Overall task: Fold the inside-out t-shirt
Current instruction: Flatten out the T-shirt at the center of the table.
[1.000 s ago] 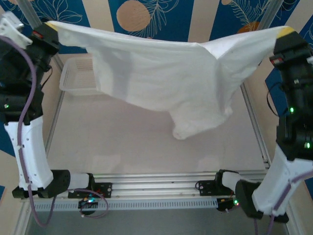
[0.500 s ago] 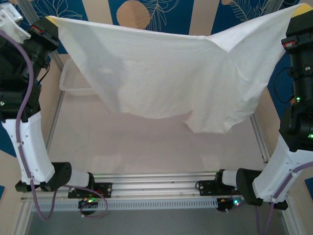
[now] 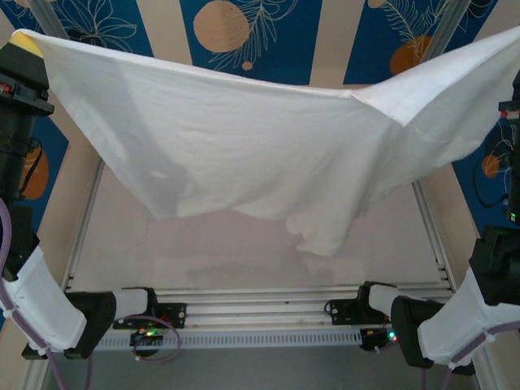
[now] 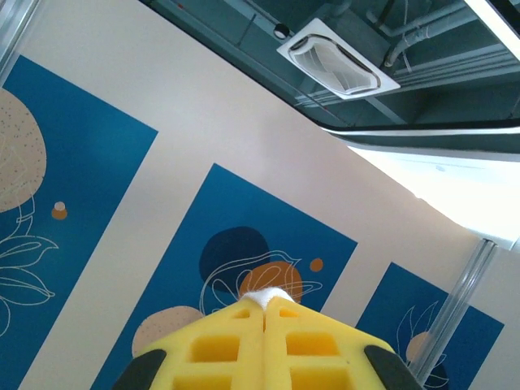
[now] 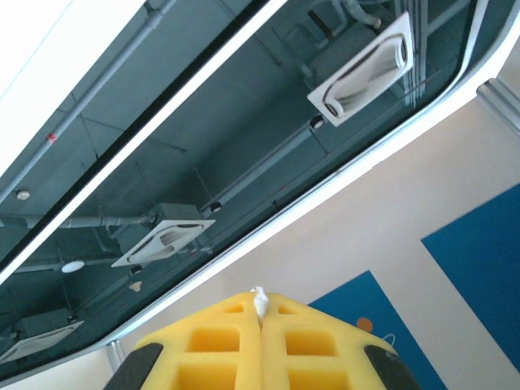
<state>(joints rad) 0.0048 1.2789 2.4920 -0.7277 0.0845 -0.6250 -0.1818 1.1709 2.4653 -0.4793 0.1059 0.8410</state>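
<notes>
Shirt: the inside-out t-shirt hangs high in the air, spread wide from left to right over the table. Its middle sags.
Left gripper: squeezed tight on the shirt's left corner. A bit of white cloth peeks out at the tip.
Right gripper: squeezed tight on the right corner, the same way.
Your job: probably to lay it flat. Hold both corners level and pulled apart.
Watch out: the low right part looks lumpy, so go down slowly.

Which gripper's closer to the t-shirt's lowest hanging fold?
Right. The hanging fold droops right of centre; right gripper pinches the t-shirt top-right, left gripper pinches it farther off, top-left.
</notes>
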